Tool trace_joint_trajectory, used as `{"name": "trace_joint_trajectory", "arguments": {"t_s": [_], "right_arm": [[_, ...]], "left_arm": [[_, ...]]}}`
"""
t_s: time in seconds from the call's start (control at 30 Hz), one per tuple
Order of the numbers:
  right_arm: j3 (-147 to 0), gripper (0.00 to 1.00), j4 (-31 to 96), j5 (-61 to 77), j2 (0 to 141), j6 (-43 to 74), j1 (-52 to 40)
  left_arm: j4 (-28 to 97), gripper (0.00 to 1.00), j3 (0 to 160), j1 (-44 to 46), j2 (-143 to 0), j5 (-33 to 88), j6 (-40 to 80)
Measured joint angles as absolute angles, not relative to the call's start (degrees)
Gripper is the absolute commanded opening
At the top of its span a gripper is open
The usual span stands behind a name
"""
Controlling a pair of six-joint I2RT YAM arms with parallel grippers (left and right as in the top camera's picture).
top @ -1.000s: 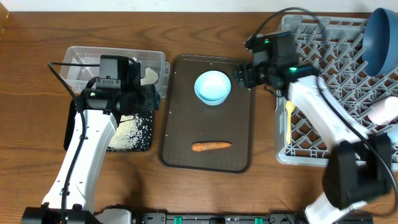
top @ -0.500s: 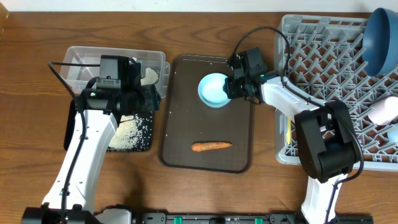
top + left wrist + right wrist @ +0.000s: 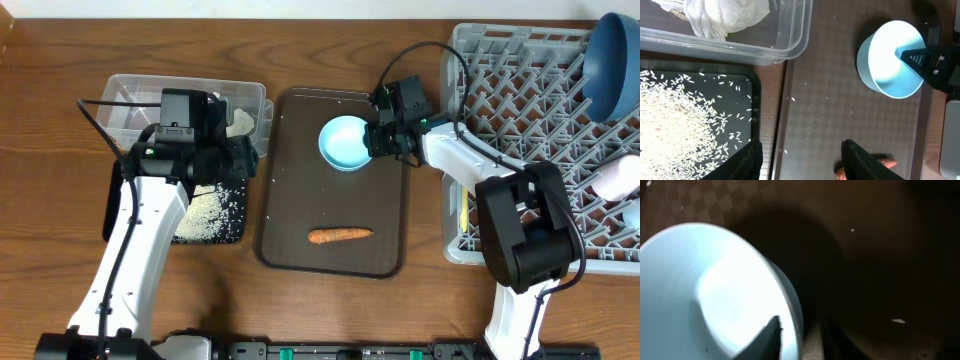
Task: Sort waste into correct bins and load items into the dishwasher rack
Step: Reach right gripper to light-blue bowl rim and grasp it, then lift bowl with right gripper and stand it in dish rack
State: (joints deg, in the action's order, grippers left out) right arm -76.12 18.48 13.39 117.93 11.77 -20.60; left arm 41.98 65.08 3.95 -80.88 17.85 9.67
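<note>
The small light blue bowl (image 3: 343, 143) sits at the far end of the dark brown serving tray (image 3: 300, 200). My right gripper (image 3: 372, 140) is closing on its right rim. In the right wrist view one dark fingertip (image 3: 772, 335) lies inside the bowl (image 3: 715, 295) against the wall, and the other finger is lost in shadow. An orange carrot piece (image 3: 340, 236) lies near the tray's front. My left gripper (image 3: 802, 160) hangs open and empty over the black tray's rim (image 3: 756, 100). Rice covers that tray's floor. White tissue (image 3: 725, 15) lies in the clear tub (image 3: 790, 35).
The grey dishwasher rack (image 3: 520, 110) stands at the right. It holds the dark blue bowl (image 3: 612, 65), a pink cup (image 3: 618, 178), a light blue cup (image 3: 632, 212) and the pale yellow spoon (image 3: 465, 190). A few rice grains dot the brown tray.
My right gripper has come left from the rack's edge to the small light blue bowl and is closing on its right rim. The left arm has not moved.
</note>
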Motion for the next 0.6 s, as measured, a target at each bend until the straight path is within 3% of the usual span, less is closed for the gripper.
{"name": "trace_joint_trajectory", "arguments": {"t_s": [0.1, 0.23, 0.6], "right_arm": [[-76.1, 0.15, 18.5, 12.8, 117.9, 12.0, -20.6], [-76.1, 0.01, 18.5, 11.0, 117.3, 12.0, -20.6], [-76.1, 0.01, 20.1, 7.8, 115.2, 12.4, -20.6]], "left_arm": [[42.0, 0.53, 65.1, 3.9, -80.9, 17.8, 9.7], [42.0, 0.53, 65.1, 3.9, -80.9, 17.8, 9.7], [42.0, 0.54, 65.1, 3.9, -80.9, 17.8, 9.7]]}}
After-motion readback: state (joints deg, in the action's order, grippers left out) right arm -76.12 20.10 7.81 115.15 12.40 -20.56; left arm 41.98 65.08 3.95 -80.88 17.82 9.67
